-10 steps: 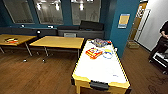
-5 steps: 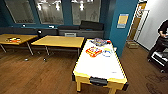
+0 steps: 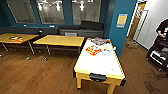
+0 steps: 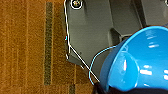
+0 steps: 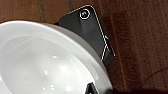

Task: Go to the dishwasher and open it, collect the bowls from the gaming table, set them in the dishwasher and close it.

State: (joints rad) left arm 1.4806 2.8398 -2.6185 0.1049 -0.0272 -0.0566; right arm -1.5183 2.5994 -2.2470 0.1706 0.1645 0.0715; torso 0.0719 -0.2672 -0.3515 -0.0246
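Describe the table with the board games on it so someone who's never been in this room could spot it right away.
Look for the teal pillar; the gaming table stands lengthwise in front of it on the wood floor. Unlike the yellow-topped tables beside it, its top is white with a yellow edge, and colourful board games lie at its far end.

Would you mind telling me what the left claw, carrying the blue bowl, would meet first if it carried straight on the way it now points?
Probably the wooden floor: beyond the blue bowl lies only the robot's own dark plate and floor, though depth is unclear.
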